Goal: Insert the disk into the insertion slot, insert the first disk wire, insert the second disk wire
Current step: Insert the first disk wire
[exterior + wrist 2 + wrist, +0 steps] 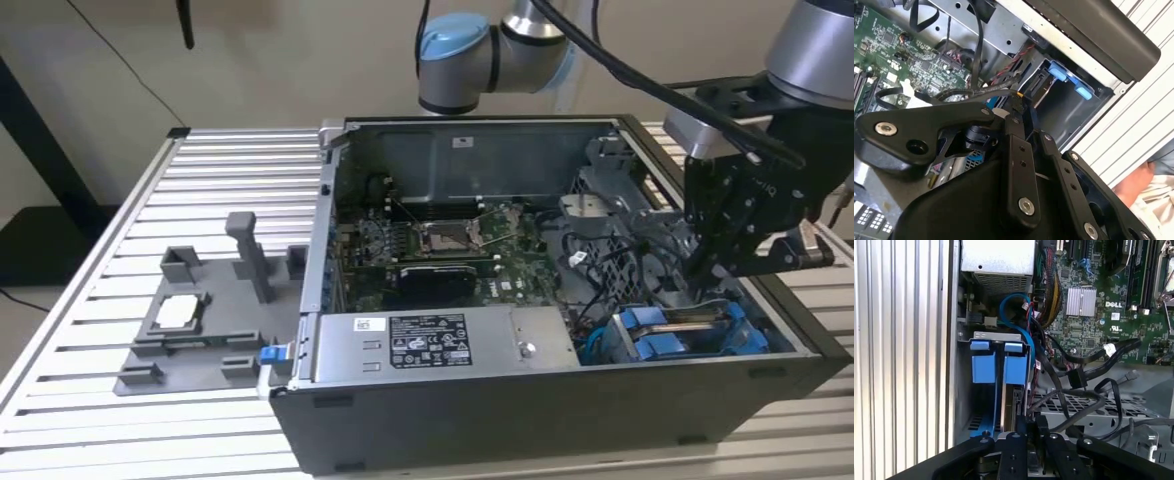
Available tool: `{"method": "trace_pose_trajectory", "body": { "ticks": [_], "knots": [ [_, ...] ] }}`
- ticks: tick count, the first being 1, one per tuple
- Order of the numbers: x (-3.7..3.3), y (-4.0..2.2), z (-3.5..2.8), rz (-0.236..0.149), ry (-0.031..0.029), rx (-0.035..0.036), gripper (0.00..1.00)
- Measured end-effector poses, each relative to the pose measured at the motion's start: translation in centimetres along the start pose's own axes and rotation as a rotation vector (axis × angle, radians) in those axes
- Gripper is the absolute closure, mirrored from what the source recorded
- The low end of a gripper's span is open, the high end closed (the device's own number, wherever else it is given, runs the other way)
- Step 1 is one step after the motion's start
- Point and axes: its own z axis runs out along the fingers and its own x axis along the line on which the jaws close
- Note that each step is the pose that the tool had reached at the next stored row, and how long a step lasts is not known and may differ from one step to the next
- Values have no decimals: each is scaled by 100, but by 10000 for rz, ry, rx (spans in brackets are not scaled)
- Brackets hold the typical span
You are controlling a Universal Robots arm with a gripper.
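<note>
One gripper [697, 272] is all you have to work with, and it hangs inside the open computer case [534, 425] on the slatted bench [120, 260], at the exterior view's right, just behind the grey drive cage. Finding on the disk [1015, 371]: it sits in the insertion slot [990, 335] in its blue carrier, tabs about level with the cage rim, so I judge the seating step done. Finding on the fingers: in both wrist views they are drawn together. In the second wrist view the gripper [1018, 107] pinches what reads as the plug end of a black disk wire [984, 89], whose slack trails off over the motherboard [899, 55]. Whether this is the first or the second wire cannot be told. The relation that matters to you: in the first wrist view the gripper [1029, 434] stands just beside one end of the disk. The disk's long edge runs straight away from the fingertips toward the blue tabs and the power supply box [999, 260] beyond them. The plug is thus held at the end of the disk opposite the tabs, near it but apparently not seated. The disk's socket is hidden behind the fingers. Loose black cables [1079, 390] lie close alongside, over the perforated cage top.
</note>
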Motion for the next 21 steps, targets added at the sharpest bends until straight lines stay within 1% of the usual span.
{"method": "trace_pose_trajectory", "body": {
  "ticks": [4,8,9,13,16,17,21],
  "knots": [
    [9,-20,28,64,0,-85,81],
    [19,-61,59,83,-6,-195,81],
    [22,-72,65,85,-6,-236,81],
    [36,-137,93,86,-14,-453,81],
    [45,-176,109,89,-21,-597,81],
    [45,-179,110,92,-20,-623,81],
    [45,-181,111,96,-20,-626,81]
  ]
}}
